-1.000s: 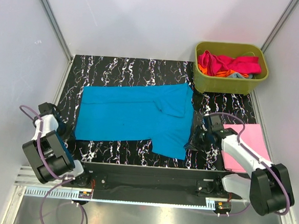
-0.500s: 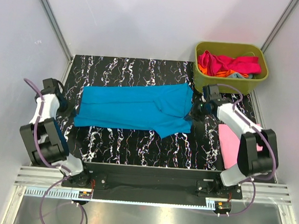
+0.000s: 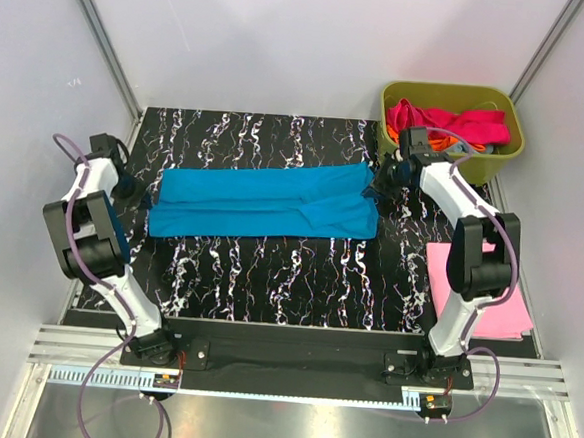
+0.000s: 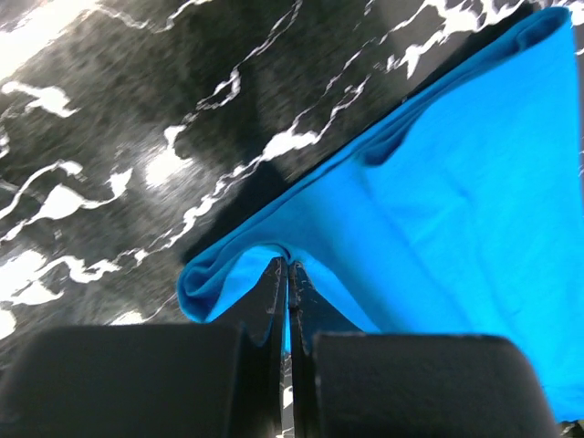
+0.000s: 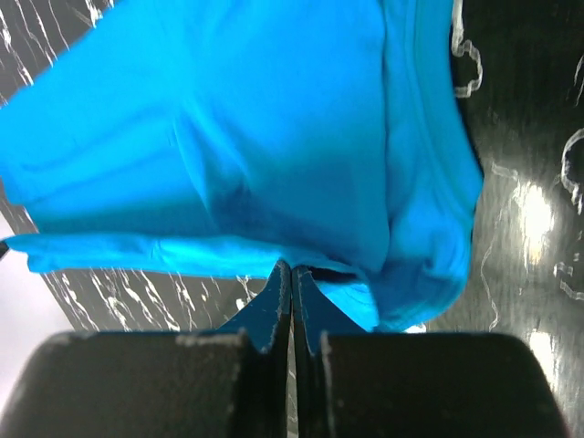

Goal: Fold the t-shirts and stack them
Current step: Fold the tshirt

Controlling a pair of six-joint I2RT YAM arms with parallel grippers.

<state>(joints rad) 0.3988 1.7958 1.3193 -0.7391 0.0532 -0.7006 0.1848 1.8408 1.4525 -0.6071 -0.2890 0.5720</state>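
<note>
The blue t-shirt (image 3: 263, 207) lay across the middle of the black, white-veined table (image 3: 298, 270) as a long, narrow band, doubled over lengthwise, with its long edges roughly parallel to the table's near edge. Its left end stopped close to the table's left side and its right end reached a spot just in front of the green tub (image 3: 451, 89). The band was about even in width, and at the right a sleeve lay folded on top and a diagonal crease ran across the cloth. The upper layer reached only about halfway across the lower one along the left half, leaving a wide strip of blue. The surface was mostly flat, with shallow wrinkles only. The left gripper (image 4: 289, 274) was at the shirt's left end, its fingers pressed together on the cloth; the wrist view showed a rounded fold bulging beside the fingertips and a sliver of blue caught between them. The right gripper (image 5: 292, 274) was at the right end, likewise clamped on the shirt, with the hem bunched and puckered at the fingertips and the fabric lifted slightly off the table there. A pink t-shirt (image 3: 507, 299) lay folded flat at the table's right near corner, partly hidden by the right arm and well apart from the blue one. In the tub, at the far right corner, magenta shirts (image 3: 469, 126) lay crumpled over an orange one (image 3: 443, 141).
</note>
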